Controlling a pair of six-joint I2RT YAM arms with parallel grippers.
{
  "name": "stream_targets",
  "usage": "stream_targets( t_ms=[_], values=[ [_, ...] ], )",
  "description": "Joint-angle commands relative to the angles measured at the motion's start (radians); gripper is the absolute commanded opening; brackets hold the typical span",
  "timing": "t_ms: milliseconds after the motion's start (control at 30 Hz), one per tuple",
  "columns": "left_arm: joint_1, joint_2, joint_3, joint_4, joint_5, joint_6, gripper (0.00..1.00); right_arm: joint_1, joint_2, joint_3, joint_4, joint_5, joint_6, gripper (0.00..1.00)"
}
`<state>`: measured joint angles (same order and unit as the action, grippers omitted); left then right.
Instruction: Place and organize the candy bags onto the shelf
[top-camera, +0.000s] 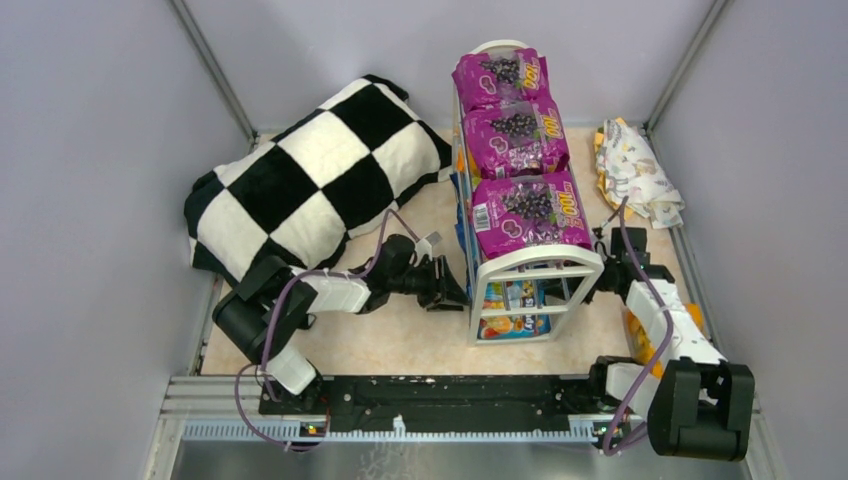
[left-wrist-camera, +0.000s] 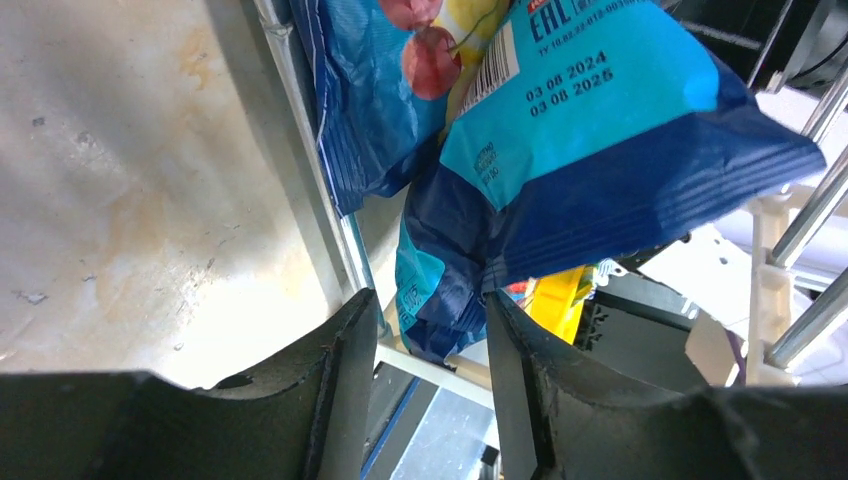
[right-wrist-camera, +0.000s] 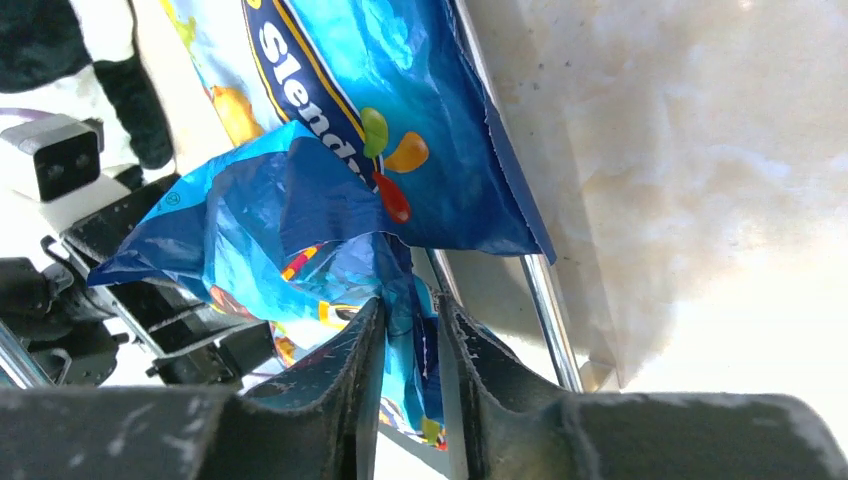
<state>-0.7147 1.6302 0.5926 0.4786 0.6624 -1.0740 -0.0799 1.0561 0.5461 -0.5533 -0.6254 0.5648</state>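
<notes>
The white wire shelf (top-camera: 531, 266) stands mid-table with three purple candy bags (top-camera: 520, 215) in a row on its top tier. Blue candy bags (top-camera: 509, 311) lie on the lower tier. My left gripper (top-camera: 447, 287) is at the shelf's near-left side. In the left wrist view it (left-wrist-camera: 430, 300) is open, its fingers either side of a blue bag's (left-wrist-camera: 600, 150) crumpled corner, beside a shelf rod (left-wrist-camera: 340, 230). My right gripper (top-camera: 600, 276) is at the shelf's near-right side. In the right wrist view it (right-wrist-camera: 412, 305) is shut on a crumpled blue bag (right-wrist-camera: 260, 220) under another blue bag (right-wrist-camera: 400, 90).
A black-and-white checkered cushion (top-camera: 320, 175) lies left of the shelf. A patterned cloth (top-camera: 640, 170) lies at the back right. Something orange (top-camera: 633, 337) shows partly under the right arm. Grey walls close in on three sides.
</notes>
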Motion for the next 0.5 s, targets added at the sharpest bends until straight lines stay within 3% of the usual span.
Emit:
stream_targets(
  t_ms=[0, 100, 200, 467],
  values=[
    [0.003, -0.071, 0.025, -0.100, -0.033, 0.091, 0.52, -0.001, -0.026, 0.080, -0.033, 0.120, -0.031, 0.24],
    [0.004, -0.120, 0.032, -0.159, -0.080, 0.141, 0.55, -0.001, -0.045, 0.122, -0.056, 0.113, -0.028, 0.24],
    [0.015, -0.187, 0.042, -0.247, -0.156, 0.219, 0.62, -0.001, -0.087, 0.214, -0.140, 0.248, -0.075, 0.27],
    [0.074, -0.386, 0.110, -0.550, -0.341, 0.404, 0.71, -0.001, -0.147, 0.400, -0.296, 0.622, -0.111, 0.88]
  ],
)
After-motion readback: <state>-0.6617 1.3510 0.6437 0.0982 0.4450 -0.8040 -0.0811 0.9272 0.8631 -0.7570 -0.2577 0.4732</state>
